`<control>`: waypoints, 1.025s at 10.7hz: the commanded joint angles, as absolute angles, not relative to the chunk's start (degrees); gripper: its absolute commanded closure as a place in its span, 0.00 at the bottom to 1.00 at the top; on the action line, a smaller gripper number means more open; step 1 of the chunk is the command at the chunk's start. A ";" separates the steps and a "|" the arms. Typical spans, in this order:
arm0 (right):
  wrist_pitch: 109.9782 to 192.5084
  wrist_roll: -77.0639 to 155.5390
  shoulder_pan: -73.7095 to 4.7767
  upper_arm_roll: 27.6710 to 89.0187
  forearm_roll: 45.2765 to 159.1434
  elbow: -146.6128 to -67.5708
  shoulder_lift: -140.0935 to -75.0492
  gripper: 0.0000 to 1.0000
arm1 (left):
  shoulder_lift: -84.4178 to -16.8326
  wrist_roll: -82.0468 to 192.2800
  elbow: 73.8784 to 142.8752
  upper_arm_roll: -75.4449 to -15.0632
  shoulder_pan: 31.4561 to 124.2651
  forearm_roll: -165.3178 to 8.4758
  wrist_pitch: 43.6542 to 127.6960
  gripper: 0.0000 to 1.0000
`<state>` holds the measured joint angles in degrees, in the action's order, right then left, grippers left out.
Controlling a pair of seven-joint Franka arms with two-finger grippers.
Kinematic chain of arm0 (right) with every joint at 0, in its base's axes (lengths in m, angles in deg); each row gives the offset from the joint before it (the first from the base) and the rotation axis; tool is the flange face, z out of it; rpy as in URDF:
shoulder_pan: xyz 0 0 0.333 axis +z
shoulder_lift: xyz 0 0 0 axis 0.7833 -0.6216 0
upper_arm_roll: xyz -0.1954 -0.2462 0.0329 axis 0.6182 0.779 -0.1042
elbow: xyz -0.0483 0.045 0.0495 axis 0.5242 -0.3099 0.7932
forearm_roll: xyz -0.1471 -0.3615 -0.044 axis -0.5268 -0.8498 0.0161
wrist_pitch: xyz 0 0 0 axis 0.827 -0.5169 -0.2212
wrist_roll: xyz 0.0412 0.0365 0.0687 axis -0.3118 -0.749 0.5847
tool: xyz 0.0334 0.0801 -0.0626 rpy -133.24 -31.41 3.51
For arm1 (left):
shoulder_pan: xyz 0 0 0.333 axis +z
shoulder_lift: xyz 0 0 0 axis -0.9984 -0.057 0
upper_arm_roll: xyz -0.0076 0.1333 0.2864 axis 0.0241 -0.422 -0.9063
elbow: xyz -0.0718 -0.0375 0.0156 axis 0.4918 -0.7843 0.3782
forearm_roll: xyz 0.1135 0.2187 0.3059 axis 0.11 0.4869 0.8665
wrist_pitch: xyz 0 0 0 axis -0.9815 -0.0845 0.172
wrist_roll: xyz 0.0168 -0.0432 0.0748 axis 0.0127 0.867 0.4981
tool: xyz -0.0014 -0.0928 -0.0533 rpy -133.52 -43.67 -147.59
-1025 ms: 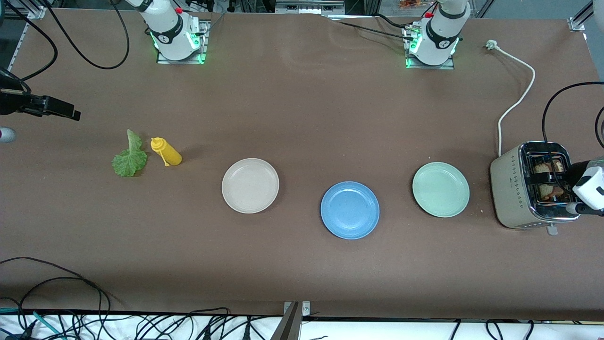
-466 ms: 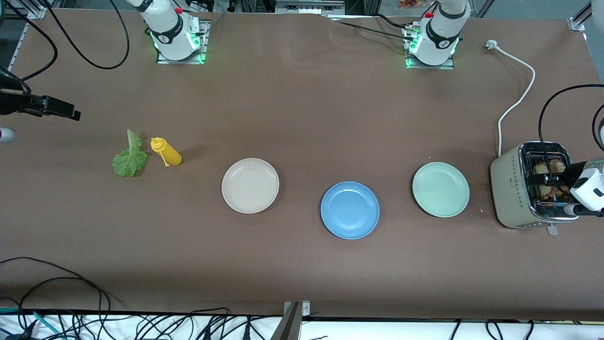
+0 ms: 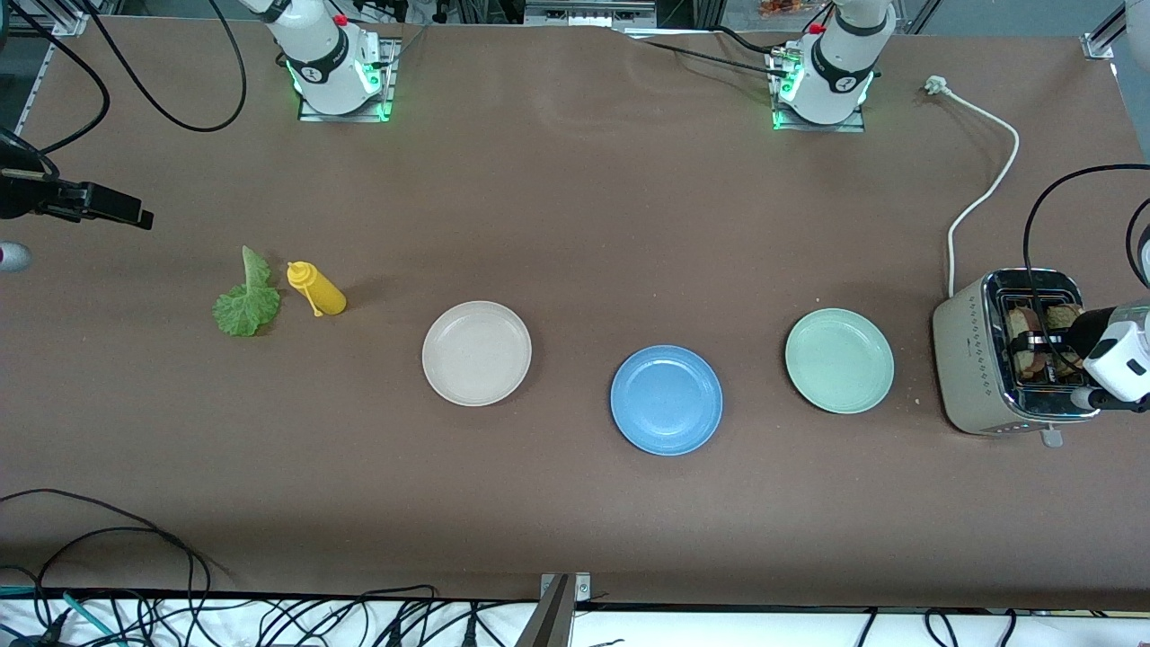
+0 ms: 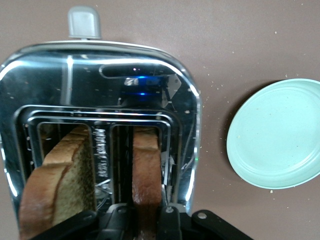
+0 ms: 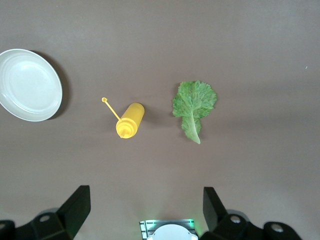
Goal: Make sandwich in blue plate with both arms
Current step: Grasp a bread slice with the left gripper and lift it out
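Observation:
My left gripper (image 3: 1033,341) is over the toaster (image 3: 966,359) at the left arm's end of the table. In the left wrist view it (image 4: 146,212) is shut on a brown toast slice (image 4: 146,170) standing in the slot nearer the pale green plate. The held slice also shows in the front view (image 3: 1020,321). A second slice (image 4: 60,175) stands in the other slot. The blue plate (image 3: 666,400) lies bare mid-table. The lettuce leaf (image 3: 244,301) lies on the table toward the right arm's end, also in the right wrist view (image 5: 194,102). My right gripper (image 5: 146,197) is open and waits high above it.
A yellow squeeze bottle (image 3: 316,288) lies beside the lettuce. A cream-white plate (image 3: 476,353) and a pale green plate (image 3: 839,360) flank the blue plate. The toaster's white power cord (image 3: 984,180) trails toward the left arm's base.
The left gripper has closed in over the toaster and now holds the toast slice in its slot. The right arm has not moved.

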<state>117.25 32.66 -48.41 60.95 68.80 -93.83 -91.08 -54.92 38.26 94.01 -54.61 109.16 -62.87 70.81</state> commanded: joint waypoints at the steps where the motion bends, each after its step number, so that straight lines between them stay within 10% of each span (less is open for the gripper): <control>1: 116.22 33.33 -48.58 61.07 69.67 -93.24 -90.87 0.00 | -54.80 38.38 93.74 -54.35 108.80 -63.10 69.32 1.00; 11: 116.22 33.33 -48.66 61.24 69.67 -93.24 -90.87 0.00 | -49.70 34.60 79.70 -52.17 108.80 -63.72 45.26 1.00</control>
